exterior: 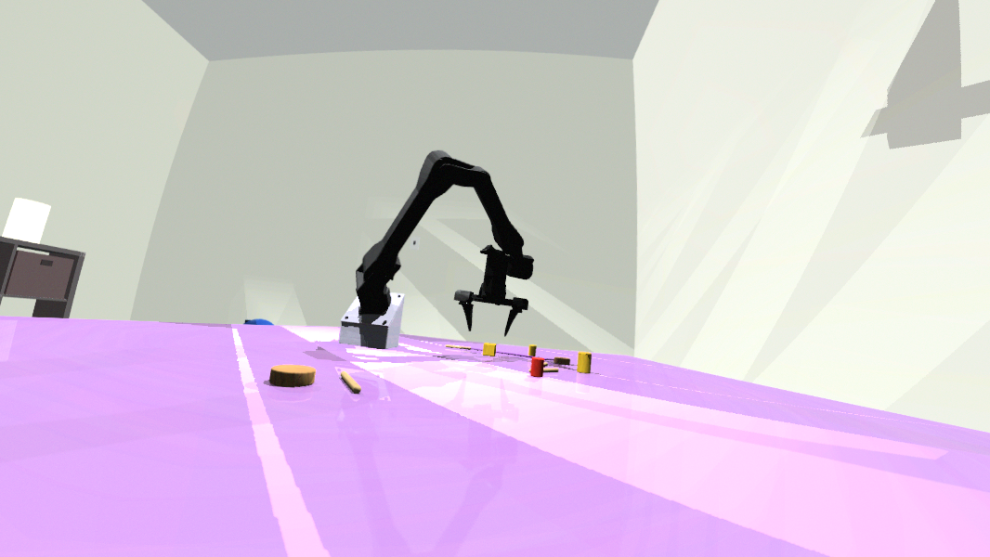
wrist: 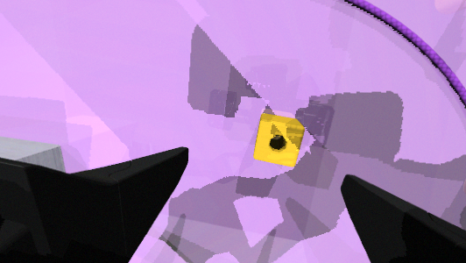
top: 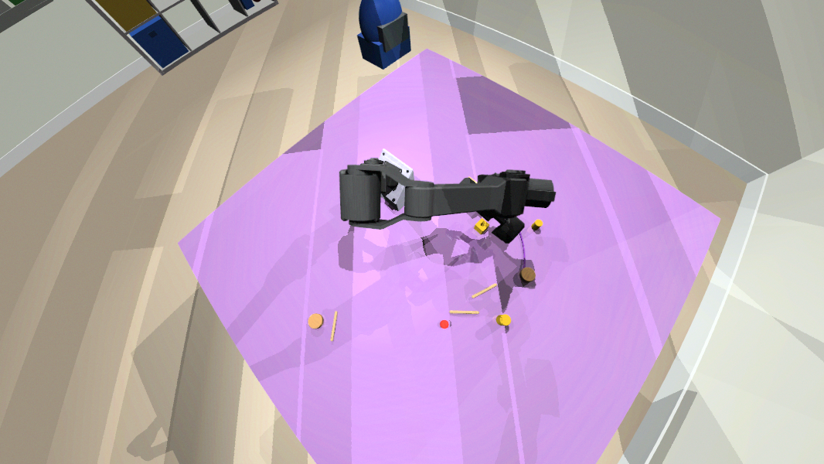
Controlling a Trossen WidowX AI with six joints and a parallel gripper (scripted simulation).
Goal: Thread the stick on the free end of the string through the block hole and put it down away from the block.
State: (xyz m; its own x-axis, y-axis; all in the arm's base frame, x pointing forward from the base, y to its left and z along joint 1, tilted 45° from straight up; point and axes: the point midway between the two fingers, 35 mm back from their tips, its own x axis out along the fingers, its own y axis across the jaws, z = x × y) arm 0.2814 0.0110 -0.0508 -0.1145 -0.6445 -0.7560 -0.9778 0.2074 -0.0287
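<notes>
The yellow block [top: 481, 226] [exterior: 488, 349] [wrist: 263, 149] sits on the table, its dark round hole facing up at the wrist camera. My gripper [exterior: 488, 332] [wrist: 263, 167] is open and empty, pointing down above the block. The round wooden button [top: 527, 274] [exterior: 561, 361] lies to the right of the block in the top and exterior views. The purple string [top: 524, 247] [wrist: 412, 37] curves from the button around the block. The string's stick [exterior: 458, 347] lies flat beyond the block; the arm hides nearly all of it in the top view, and it is outside the wrist view.
A small yellow cylinder [top: 537, 224] [exterior: 531, 350] stands beyond the string. A larger yellow cylinder [top: 503, 319] [exterior: 583, 362], a red cylinder [top: 444, 324] [exterior: 537, 367] and two loose sticks lie nearer the front. Another stick [top: 333, 325] [exterior: 350, 382] lies beside a wooden disc [top: 314, 321] [exterior: 292, 375].
</notes>
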